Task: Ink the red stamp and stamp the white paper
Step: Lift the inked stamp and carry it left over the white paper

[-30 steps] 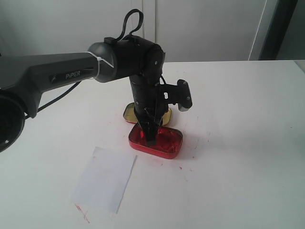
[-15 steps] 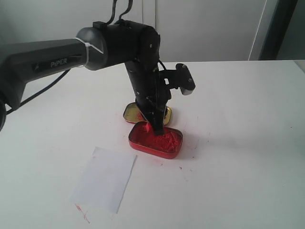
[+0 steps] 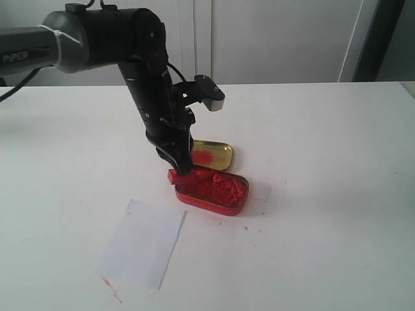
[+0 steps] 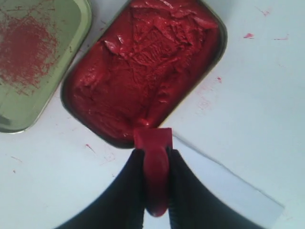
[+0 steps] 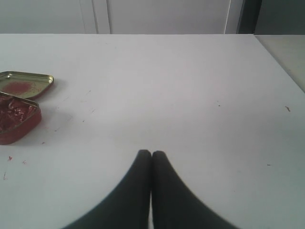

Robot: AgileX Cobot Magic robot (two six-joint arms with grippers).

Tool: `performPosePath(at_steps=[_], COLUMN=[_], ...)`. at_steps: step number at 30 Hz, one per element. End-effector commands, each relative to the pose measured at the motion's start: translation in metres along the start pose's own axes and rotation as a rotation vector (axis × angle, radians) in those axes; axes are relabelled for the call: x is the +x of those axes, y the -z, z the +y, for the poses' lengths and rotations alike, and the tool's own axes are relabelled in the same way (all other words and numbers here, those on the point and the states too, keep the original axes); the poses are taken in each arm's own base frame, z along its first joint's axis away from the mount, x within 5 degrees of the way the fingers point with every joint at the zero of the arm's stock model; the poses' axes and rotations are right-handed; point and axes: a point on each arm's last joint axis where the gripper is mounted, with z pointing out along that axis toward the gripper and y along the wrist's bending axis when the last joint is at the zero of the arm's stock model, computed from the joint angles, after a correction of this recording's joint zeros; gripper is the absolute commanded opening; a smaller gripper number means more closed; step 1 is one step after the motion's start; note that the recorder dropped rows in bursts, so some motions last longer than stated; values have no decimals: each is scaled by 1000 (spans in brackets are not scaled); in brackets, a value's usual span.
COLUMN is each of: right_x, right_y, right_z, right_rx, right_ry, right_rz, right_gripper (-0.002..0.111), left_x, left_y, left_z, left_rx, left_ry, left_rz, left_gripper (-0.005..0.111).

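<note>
The left gripper's (image 4: 155, 162) black fingers (image 4: 129, 179) are clamped on the narrow handle of the red stamp (image 4: 152, 139), whose square base points down at the end rim of the red tin (image 4: 143, 71) of lumpy paste; whether it touches the rim cannot be told. The gold lid (image 4: 33, 57), smeared red, lies just beside the tin. The white paper (image 3: 142, 243) lies flat on the table (image 3: 324, 162), near the tin. The right gripper (image 5: 151, 155) has its fingers pressed together on nothing, well apart from the tin.
</note>
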Motion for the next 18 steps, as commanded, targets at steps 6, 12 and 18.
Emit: performPosePath(at_steps=[6, 12, 18], right_x=[0, 0, 0], right_y=[0, 0, 0], right_z=[-1, -1, -1], right_rx=[8, 8, 8], right_ry=[2, 2, 2], right_rz=[-14, -14, -14], right_gripper=[0, 0, 0], left_x=[27, 47, 68], left_y=[14, 17, 15], left_z=[-23, -37, -51], left_rx=[-6, -32, -48], left_ry=[70, 104, 135], left_rz=[-38, -60, -68], left_gripper=[0, 0, 0])
